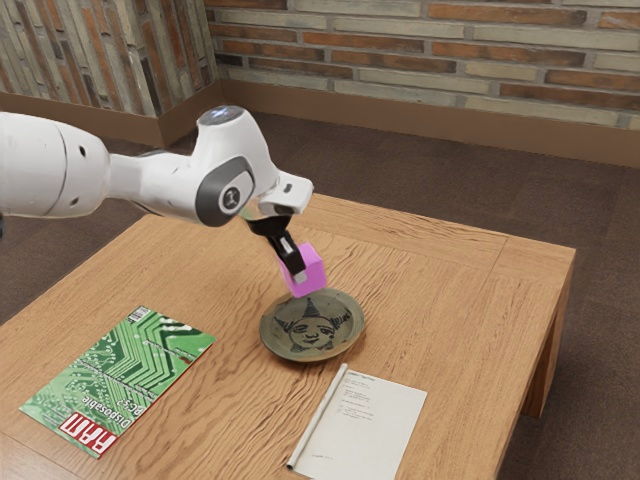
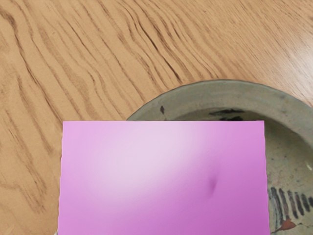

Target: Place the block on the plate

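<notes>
Block is hanging by the plate rim, my gripper pinching it block-wide. I'm lining up placement, probably needing centering, then lowering.

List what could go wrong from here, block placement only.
Rim landing: the pink block hangs near the edge of the plate, so releasing here might tip it onto the table.

Bad touchdown: the gripper holds the block tilted; it could land on an edge and topple.
</notes>
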